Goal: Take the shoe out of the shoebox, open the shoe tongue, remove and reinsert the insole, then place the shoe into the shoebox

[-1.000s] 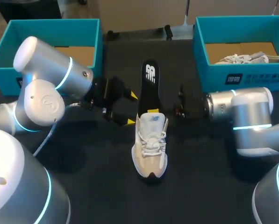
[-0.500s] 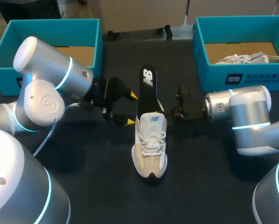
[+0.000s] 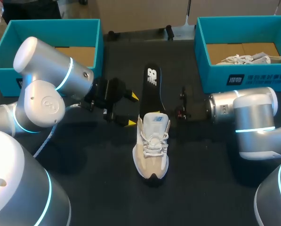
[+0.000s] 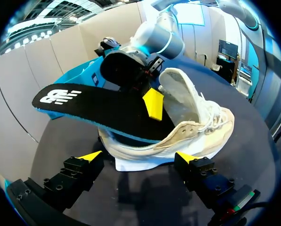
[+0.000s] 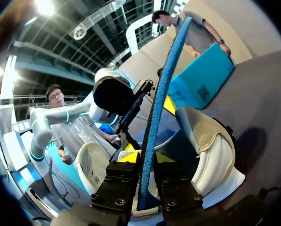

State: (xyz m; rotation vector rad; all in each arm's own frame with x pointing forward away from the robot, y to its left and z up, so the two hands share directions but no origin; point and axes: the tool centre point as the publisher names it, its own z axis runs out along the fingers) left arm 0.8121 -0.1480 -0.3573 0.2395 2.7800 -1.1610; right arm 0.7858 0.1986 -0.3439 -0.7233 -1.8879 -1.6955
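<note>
A beige-and-white shoe [image 3: 151, 150] stands mid-table, toe toward me, its tongue pulled up. A black insole [image 3: 152, 87] with a blue underside sticks out of its heel end, slanting up and away. My right gripper [image 3: 164, 113] comes in from the right and is shut on the insole [image 5: 161, 94], which stands edge-on between its fingers [image 5: 146, 157]. One yellow fingertip [image 4: 153, 103] lies flat on the insole's top [image 4: 98, 106]. My left gripper [image 3: 131, 109] hangs open just left of the shoe's heel; in its own view the shoe [image 4: 196, 127] lies right ahead of the gripper [image 4: 139, 157].
A teal shoebox [image 3: 46, 28] with a bare cardboard floor stands at the back left. At the back right, a second teal shoebox [image 3: 244, 77] holds another pale shoe [image 3: 253, 59].
The insole's far end swayed slightly left with the right gripper, then came back right. The left arm and the shoe have stayed put.
</note>
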